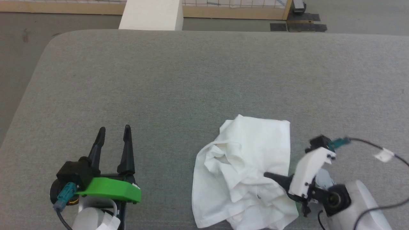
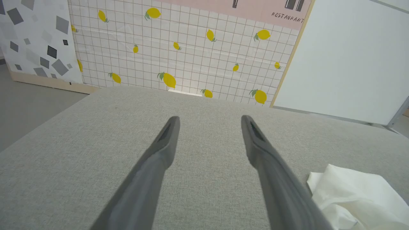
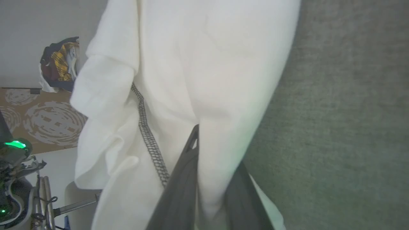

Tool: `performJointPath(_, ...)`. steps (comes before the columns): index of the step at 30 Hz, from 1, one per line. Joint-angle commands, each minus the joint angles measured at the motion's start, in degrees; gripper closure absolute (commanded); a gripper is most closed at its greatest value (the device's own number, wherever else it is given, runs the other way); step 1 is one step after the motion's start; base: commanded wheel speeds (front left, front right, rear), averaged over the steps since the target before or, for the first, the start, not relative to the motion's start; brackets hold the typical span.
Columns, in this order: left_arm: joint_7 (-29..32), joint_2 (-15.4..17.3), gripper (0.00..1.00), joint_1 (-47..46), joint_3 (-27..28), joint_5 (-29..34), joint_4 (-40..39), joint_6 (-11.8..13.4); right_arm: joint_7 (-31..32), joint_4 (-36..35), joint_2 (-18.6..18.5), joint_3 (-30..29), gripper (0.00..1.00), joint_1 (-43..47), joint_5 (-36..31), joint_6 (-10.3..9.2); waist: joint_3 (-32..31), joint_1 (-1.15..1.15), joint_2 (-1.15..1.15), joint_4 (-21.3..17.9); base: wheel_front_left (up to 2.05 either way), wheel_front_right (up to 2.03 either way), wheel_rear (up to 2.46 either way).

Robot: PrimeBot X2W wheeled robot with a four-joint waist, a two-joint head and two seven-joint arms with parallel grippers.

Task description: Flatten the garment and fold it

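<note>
The garment [image 1: 243, 172] is a crumpled white shirt lying in a heap on the grey table [image 1: 191, 80], near the front edge and right of centre. My right gripper [image 1: 266, 175] reaches into its right side from the right. In the right wrist view its two dark fingers [image 3: 182, 179] are shut on a fold of the white fabric [image 3: 207, 64], next to a line of dark zigzag stitching [image 3: 148, 140]. My left gripper [image 1: 114, 128] stands open over bare table well to the left, nothing between its fingers [image 2: 159, 150]. The garment's edge [image 2: 351, 191] lies off to its right.
A white box [image 1: 151, 14] stands beyond the table's far edge. A black cable with a white tag [image 1: 383, 155] trails from the right wrist. A lemon-patterned wall [image 2: 179, 54] and a white panel [image 2: 351, 57] rise past the table.
</note>
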Motion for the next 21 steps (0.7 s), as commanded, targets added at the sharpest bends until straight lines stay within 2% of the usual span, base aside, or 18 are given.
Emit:
performJointPath(1, -0.2, -0.3, 0.0, -0.6, 0.3, -0.4, -0.5, -0.4, -0.1, -1.5, 0.2, 1.1, 1.0, -2.1, -3.5, -0.08, 0.5, 0.0, 0.0, -1.3, 0.0, 0.0, 0.0)
performJointPath(5, -0.2, -0.3, 0.0, -0.9, 1.0, -0.1, -1.5, -0.4, 0.6, -7.0, -3.2, 8.3, 1.0, -6.4, -19.5, -0.08, 2.0, 0.0, 0.0, -5.1, 0.0, 0.0, 0.0)
performJointPath(11, -0.2, 0.4, 0.0, -3.6, 0.2, 0.9, -3.7, -0.4, 2.2, -10.8, -9.3, 15.7, 1.0, -14.4, -30.9, -0.08, 6.8, 0.0, 0.0, -11.6, 0.0, 0.0, 0.0)
performJointPath(15, -0.2, 2.0, 0.0, -6.7, -1.3, 1.5, -5.0, -0.4, 0.9, -9.1, -11.8, 15.3, 1.0, -19.8, -34.2, -0.08, 11.0, 0.0, 0.0, -16.2, 0.0, 0.0, 0.0)
performJointPath(21, -0.2, 5.4, 0.0, -11.1, -4.1, 2.7, -7.1, -0.4, -3.8, -2.8, -14.2, 11.4, 1.0, -26.8, -38.9, -0.08, 17.5, 0.0, 0.0, -21.5, 0.0, 0.0, 0.0)
